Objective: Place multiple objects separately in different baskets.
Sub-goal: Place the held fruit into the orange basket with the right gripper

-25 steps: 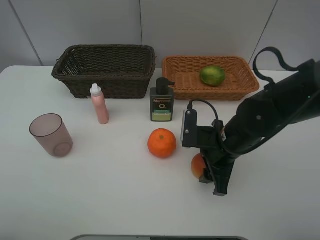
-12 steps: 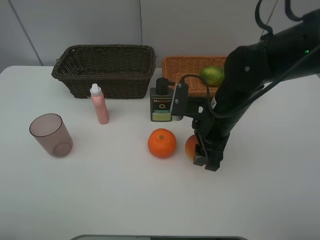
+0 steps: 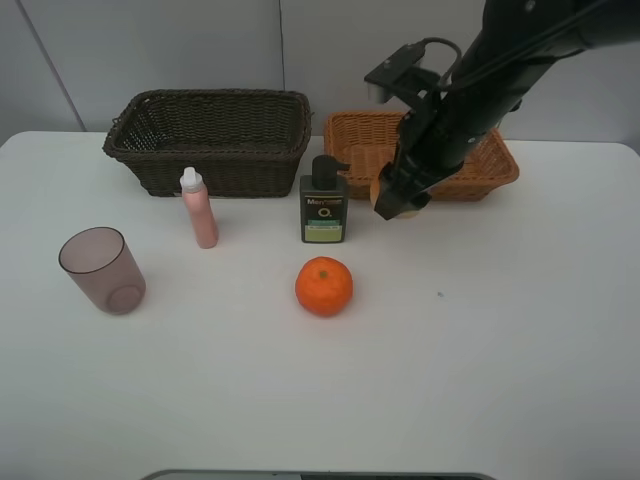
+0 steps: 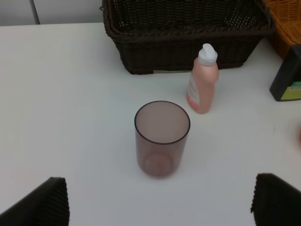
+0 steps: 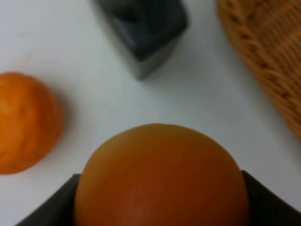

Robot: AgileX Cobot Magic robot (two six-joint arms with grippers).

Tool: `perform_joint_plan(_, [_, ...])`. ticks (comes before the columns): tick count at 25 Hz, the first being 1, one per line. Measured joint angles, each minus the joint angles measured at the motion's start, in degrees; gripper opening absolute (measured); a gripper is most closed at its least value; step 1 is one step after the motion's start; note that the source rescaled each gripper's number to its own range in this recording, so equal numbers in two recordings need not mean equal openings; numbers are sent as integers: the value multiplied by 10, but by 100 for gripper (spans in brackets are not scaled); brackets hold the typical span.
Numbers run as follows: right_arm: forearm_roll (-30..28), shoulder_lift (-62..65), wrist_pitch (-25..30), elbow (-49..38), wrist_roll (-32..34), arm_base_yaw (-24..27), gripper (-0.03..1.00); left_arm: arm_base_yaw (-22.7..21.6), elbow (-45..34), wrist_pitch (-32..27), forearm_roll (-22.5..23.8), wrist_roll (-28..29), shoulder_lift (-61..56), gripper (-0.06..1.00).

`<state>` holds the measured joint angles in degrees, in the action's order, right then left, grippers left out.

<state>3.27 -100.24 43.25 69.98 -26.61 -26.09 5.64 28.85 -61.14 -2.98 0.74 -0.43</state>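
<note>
Exterior high is giving you the widest look: open white table (image 3: 480,350) is stretching across the near half and the right side, with only the orange (image 3: 324,286) sitting toward the middle. Along the far edge, the dark brown basket (image 3: 220,165) and the orange-tan basket (image 3: 358,155) are standing side by side, a narrow gap separating them. The pump bottle (image 3: 323,207) is standing upright just in front of that gap. The pink bottle (image 3: 199,210) is standing upright before the dark basket, and the cup (image 3: 101,270) is sitting well apart, near the left edge.

Your right gripper (image 3: 398,200) is hanging at the orange-tan basket's near wall, just right of the pump bottle, and it is clamping the red-yellow fruit (image 3: 383,193) between its jaws. Through the right wrist view, the fruit (image 5: 162,174) is filling the space between the jaws, with table beneath it and wicker off to one side, so it is not yet over the basket.

Your left gripper (image 4: 158,200) is spreading its fingers (image 4: 40,202) wide, holding nothing, and pointing toward the cup (image 4: 162,139) without touching it.
</note>
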Motion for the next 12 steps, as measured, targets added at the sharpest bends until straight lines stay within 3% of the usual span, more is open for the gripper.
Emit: perform_joint_plan(12, [-50, -75, 25, 123, 232, 108, 37, 0, 0, 0, 0, 0, 0, 100])
